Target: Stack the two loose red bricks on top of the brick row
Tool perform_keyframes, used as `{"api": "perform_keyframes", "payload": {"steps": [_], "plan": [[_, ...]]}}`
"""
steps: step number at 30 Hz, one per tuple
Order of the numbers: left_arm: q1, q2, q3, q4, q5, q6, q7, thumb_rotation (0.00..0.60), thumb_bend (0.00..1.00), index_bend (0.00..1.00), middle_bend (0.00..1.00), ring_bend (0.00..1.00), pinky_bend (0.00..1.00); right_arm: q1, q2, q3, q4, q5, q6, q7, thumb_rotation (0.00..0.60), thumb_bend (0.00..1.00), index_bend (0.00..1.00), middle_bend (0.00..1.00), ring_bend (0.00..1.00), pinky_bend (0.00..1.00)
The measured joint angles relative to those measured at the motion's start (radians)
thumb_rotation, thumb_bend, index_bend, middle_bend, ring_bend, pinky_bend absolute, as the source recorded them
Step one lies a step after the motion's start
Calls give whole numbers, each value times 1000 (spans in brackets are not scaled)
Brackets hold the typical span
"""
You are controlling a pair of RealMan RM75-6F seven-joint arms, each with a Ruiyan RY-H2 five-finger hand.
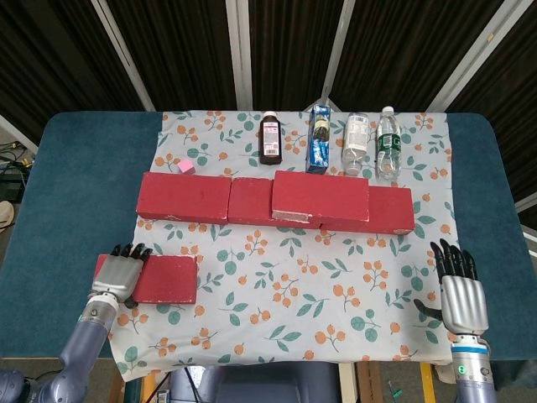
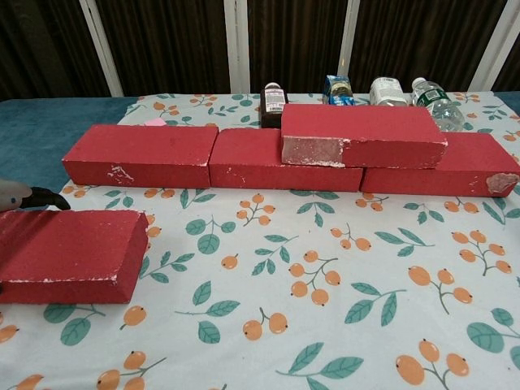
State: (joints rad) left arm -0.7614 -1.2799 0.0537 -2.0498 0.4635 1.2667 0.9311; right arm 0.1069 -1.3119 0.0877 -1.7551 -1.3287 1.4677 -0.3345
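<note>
The right hand (image 1: 464, 294) is being held flat over the near worktop edge, fingers apart, holding nothing. The left hand (image 1: 122, 273) is being rested on the loose brick (image 1: 166, 279); a grip cannot be told. Farther back, the brick row (image 1: 201, 200) is being topped by the stacked brick (image 1: 321, 195).

front: open cloth (image 1: 336, 294); mid: brick row (image 1: 252, 200) blocks; behind: bottles (image 1: 369, 143), gap probably tight
</note>
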Motion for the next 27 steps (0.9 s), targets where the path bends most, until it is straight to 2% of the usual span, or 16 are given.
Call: {"api": "perform_keyframes", "payload": {"steps": [4, 11, 16, 21, 27], "plan": [[-2, -8, 0, 0, 3, 16, 7, 600, 0, 8, 121, 0, 0, -1, 0, 1, 0, -1, 1, 2, 600, 150, 0, 0, 0, 0], [-5, -16, -2, -2, -7, 30, 18, 600, 0, 126, 237, 0, 0, -3, 0, 6, 0, 4, 4, 6, 600, 150, 0, 0, 0, 0], [-9, -18, -3, -1, -8, 45, 30, 600, 0, 157, 296, 3, 68, -5, 1, 8, -1, 4, 5, 9, 600, 149, 0, 0, 0, 0], [-9, -22, -1, 3, 11, 76, 44, 600, 0, 239, 368, 46, 77, -6, 1, 10, -1, 5, 7, 11, 600, 150, 0, 0, 0, 0], [-9, -11, -15, -9, 14, 82, 36, 600, 0, 262, 374, 52, 75, -7, -1, 11, -1, 5, 8, 8, 600, 150, 0, 0, 0, 0]]}}
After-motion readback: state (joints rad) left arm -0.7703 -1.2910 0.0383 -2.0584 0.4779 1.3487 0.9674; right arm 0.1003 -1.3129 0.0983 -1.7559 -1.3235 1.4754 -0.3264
